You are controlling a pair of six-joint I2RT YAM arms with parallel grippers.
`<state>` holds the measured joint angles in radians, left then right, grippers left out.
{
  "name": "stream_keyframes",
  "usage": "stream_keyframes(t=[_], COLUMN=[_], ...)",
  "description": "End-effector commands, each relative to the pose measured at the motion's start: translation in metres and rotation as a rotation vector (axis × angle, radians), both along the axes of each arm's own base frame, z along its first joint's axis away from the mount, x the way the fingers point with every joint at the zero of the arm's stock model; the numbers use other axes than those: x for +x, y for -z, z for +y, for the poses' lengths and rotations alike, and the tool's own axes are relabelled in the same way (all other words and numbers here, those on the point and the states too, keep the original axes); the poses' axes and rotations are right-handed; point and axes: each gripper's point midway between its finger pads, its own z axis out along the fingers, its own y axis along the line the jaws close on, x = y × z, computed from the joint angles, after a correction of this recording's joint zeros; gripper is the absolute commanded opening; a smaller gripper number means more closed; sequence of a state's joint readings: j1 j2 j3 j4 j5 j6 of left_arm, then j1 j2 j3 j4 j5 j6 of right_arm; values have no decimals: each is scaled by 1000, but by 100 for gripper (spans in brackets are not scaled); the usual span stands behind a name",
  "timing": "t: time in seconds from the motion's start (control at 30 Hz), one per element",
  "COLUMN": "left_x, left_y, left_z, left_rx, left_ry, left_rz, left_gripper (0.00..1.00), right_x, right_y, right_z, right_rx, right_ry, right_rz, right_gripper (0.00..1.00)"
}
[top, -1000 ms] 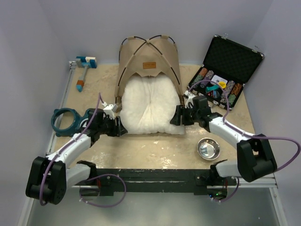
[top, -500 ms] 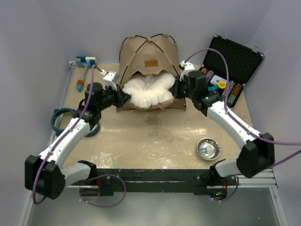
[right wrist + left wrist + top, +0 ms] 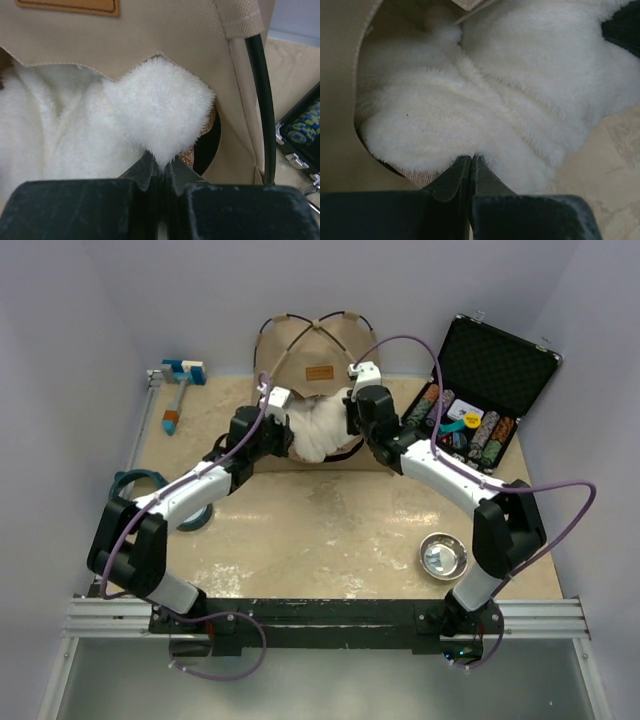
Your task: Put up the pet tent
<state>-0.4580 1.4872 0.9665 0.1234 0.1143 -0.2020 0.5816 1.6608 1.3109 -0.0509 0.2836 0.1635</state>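
The left pincer (image 3: 470, 167) is squeezed almost shut. It has the near edge of the fluffy white cushion (image 3: 470, 100) nipped between its two fingers. The right pincer (image 3: 159, 172) is squeezed tight too, and it holds one puffy corner of the same cushion.

The cushion is bunched up between the two pincers. Most of it sits in the mouth of the pet tent (image 3: 335, 350), and some of it hangs out above the desk (image 3: 300, 530). The tent stands upright at the far side of the desk, close to the back wall, with its dark poles crossed on top.

A few things could go wrong from here. Each pincer holds only a little bit of fluff, so the cushion could slip free if an arm pushes hard. The held corner is right at the edge of the tent's opening, so it could catch there and fold up instead of lying flat. The tent looks light, so a strong push could slide or tip it. The right arm is also close to the open chip case (image 3: 480, 390) and could bump it.
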Motion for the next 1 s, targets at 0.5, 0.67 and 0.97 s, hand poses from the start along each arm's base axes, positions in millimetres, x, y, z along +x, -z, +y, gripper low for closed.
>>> stream_keyframes(t=[0.5, 0.67, 0.97], left_x=[97, 70, 10], left_y=[6, -14, -57], left_z=[12, 11, 14], left_rx=[310, 179, 135], left_ry=[-98, 19, 198], left_rz=[-283, -237, -301], left_gripper=[0, 44, 70], right_x=[67, 57, -13], right_y=[56, 43, -2], right_z=[6, 8, 20], right_rx=[-127, -180, -127], right_ry=[142, 69, -234], right_rz=[-193, -158, -81], right_gripper=[27, 72, 99])
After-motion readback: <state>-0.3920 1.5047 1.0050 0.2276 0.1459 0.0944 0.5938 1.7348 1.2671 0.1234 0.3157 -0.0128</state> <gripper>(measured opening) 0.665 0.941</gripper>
